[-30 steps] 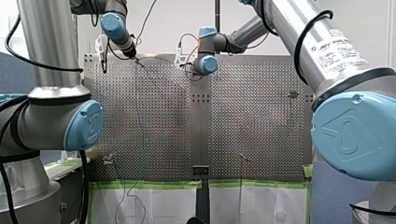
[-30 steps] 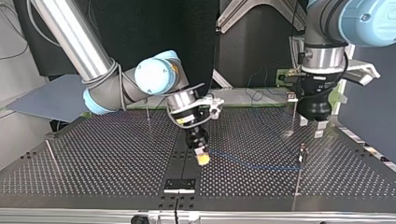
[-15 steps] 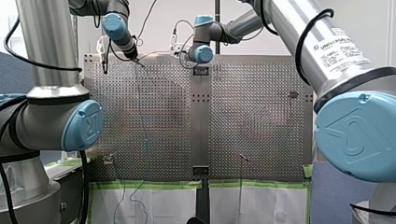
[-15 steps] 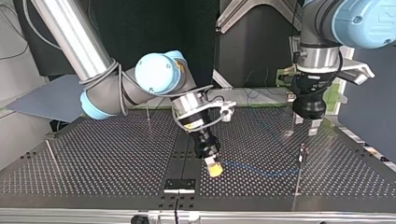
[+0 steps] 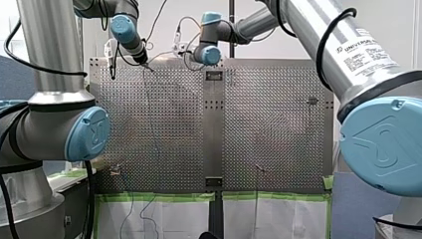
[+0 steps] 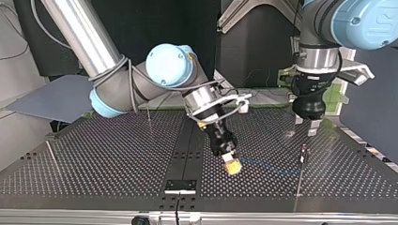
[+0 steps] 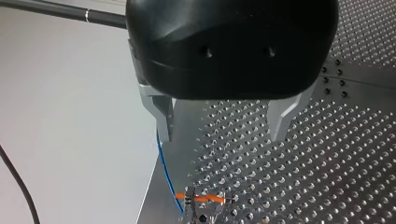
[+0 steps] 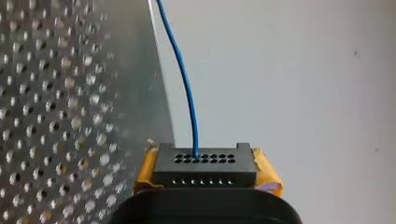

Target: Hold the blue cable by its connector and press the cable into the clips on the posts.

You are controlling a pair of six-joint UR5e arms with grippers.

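- Top view, lower left of the frame: you see a thin bare metal rod (image 6: 51, 157) standing on the dark perforated metal table (image 6: 103, 164). A second thin rod (image 6: 149, 112) stands further back, left of centre.
- Just right of the frame's centre, the right gripper (image 6: 232, 167), black with yellow pads, tilts down with its tip low over the table's holes.
- From that tip the thin blue cable (image 6: 263, 164) runs to the right, low over the table, toward the slim metal post with a small dark clip (image 6: 304, 151) in the right part of the frame. You cannot tell from this view whether the cable sits in that clip.
- Upper right of the frame: the left gripper (image 6: 306, 125), black with pale metal fingers, hangs upright behind that post. Its fingers are spread wide and hold nothing.
- Left wrist view: the left gripper (image 7: 222, 133) shows its two metal fingers far apart. The blue cable (image 7: 167, 175) passes just beside one finger and runs ahead to an orange-marked fitting (image 7: 205, 198) on the table.
- Right wrist view: the right gripper (image 8: 205, 170) is clamped on a flat black rectangular connector (image 8: 205, 163) with rows of small holes, squeezed between the yellow pads (image 8: 147, 170). The blue cable (image 8: 186, 93) leaves one hole and runs straight ahead alongside the table's edge.
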